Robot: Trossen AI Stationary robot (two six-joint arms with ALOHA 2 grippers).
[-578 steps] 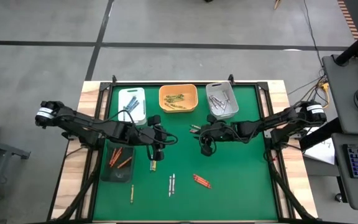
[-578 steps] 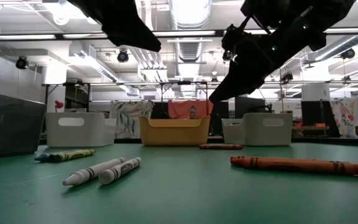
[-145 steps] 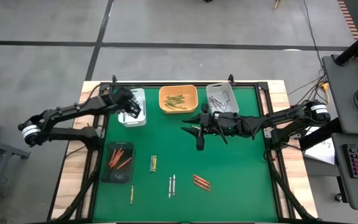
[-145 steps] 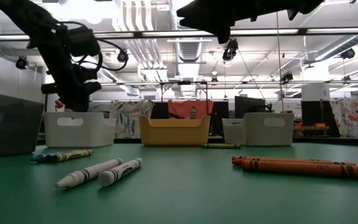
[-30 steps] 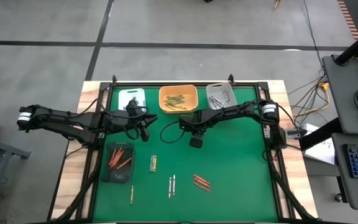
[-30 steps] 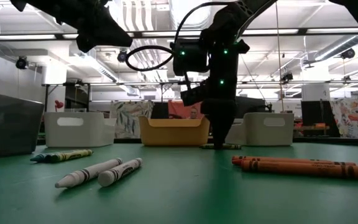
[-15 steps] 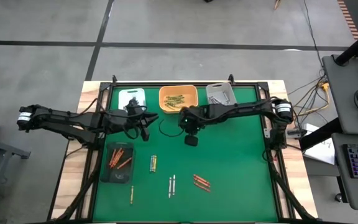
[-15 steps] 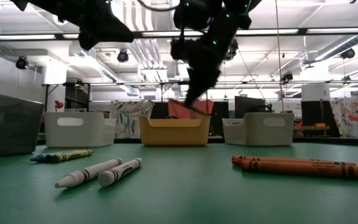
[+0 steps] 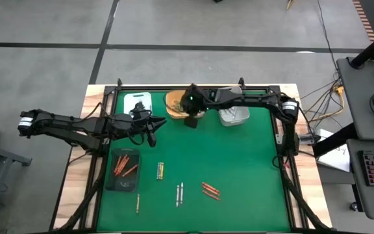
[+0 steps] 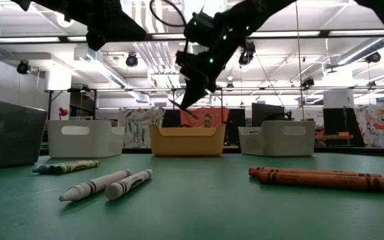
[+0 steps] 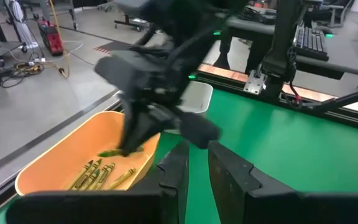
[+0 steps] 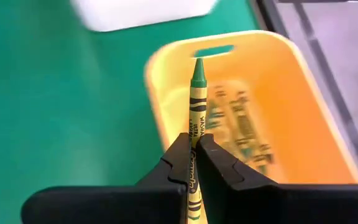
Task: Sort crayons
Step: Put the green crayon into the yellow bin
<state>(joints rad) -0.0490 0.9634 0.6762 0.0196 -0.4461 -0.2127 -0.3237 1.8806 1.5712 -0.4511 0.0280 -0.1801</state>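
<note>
My right gripper [image 12: 193,152] is shut on a yellow-green crayon [image 12: 196,102] above the orange tray [image 9: 174,104], which holds several crayons of that colour. In the low view the right gripper [image 10: 191,90] hangs high over the tray. My left gripper [image 9: 152,128] waits above the table's left half, its fingers [image 11: 178,167] a narrow gap apart with nothing between them. On the mat lie an olive and blue pair [image 9: 160,170], two white crayons [image 9: 179,193], red-orange ones [image 9: 210,189] and a single one [image 9: 137,203]. My right gripper pinches the crayon's wrapped shaft [image 12: 194,135] between its two fingers. The crayon lies along the fingers, its green point [image 12: 197,67] sticking out ahead of them. The fingers slant down toward the table's far left. The crayon is lifted clear, over the orange tray.
A white tray [image 9: 137,101] stands left of the orange one and a grey-white tray [image 9: 234,116] right of it, along the far edge. A dark tray [image 9: 113,179] with red-orange crayons sits at the near left. The mat's near right corner is bare.
My right gripper has risen from the mat and gone toward the far edge and left, tipping from pointing steeply down to a slant. The yellow-green crayon has come up with it, lifted clear and carried over the orange tray.
</note>
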